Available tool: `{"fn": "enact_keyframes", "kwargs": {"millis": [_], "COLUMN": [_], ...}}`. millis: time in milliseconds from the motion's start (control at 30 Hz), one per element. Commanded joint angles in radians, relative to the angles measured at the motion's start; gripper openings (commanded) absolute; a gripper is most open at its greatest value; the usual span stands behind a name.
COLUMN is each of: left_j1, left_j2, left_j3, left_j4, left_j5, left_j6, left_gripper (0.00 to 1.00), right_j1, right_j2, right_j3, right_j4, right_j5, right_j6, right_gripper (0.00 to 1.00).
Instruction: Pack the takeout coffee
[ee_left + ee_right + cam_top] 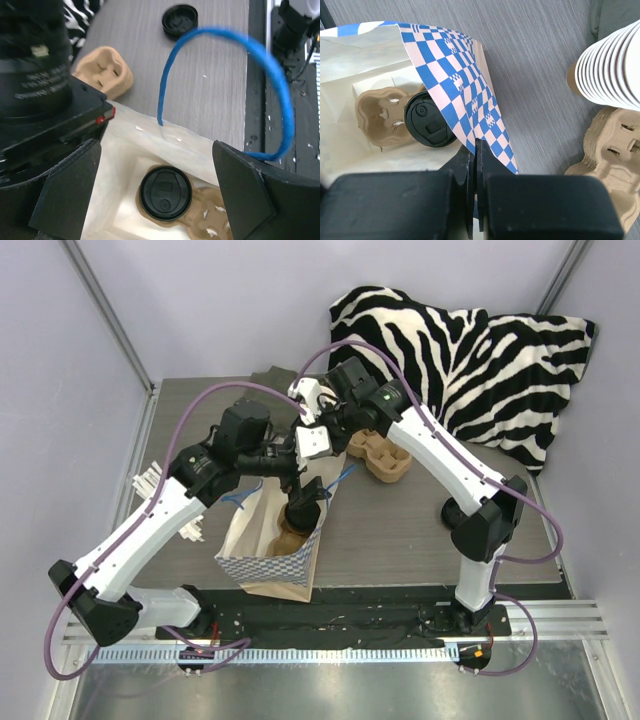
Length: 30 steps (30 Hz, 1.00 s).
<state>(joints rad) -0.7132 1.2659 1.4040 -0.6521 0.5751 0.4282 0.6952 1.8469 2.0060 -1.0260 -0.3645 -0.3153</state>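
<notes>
The small paper cup with a round black plastic lid (165,193) sits in a tan pulp carrier (372,115) inside the blue-checked paper bag (455,80), directly below the wide-apart left pincer (156,197); the right pincer (476,165) clamps the bag's rim.

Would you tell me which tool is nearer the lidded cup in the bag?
Left. The left tool hangs open right above the cup; the right tool pinches the rim of the bag beside it.

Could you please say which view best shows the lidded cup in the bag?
Left wrist view: the lidded cup shows whole from above. Right wrist: the bag's flap covers its edge. Top external: the left arm hides part of it.
</notes>
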Motion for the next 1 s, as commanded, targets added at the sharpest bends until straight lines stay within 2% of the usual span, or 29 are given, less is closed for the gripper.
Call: {"fn": "enact_keyframes", "kwargs": {"millis": [0, 400, 700, 800, 933, 967], "left_j1": [0.004, 0.046, 0.110, 0.176, 0.335, 0.366], "left_j2": [-0.045, -0.097, -0.095, -0.092, -0.069, -0.060], "left_j3": [0.055, 0.108, 0.207, 0.211, 0.223, 0.230], "left_j4": [0.051, 0.095, 0.120, 0.124, 0.095, 0.083], "left_j5": [-0.023, -0.191, -0.279, -0.287, -0.278, -0.271], "left_j6": [-0.054, -0.236, -0.422, -0.497, -0.641, -0.666], "left_gripper": [0.99, 1.00, 1.00, 1.00, 1.00, 1.00], "right_j1": [-0.010, -0.010, -0.010, -0.010, -0.010, -0.010], "right_j2": [0.029, 0.061, 0.067, 0.072, 0.075, 0.075], "right_j3": [0.049, 0.117, 0.146, 0.165, 0.178, 0.189], "right_j4": [-0.057, -0.077, -0.071, -0.071, -0.068, -0.068], "right_j5": [0.007, 0.015, 0.016, 0.016, 0.010, 0.013], "right_j6": [0.007, 0.010, 0.019, 0.022, 0.024, 0.024], "right_gripper": [0.01, 0.12, 0.29, 0.45, 0.48, 0.52]}}
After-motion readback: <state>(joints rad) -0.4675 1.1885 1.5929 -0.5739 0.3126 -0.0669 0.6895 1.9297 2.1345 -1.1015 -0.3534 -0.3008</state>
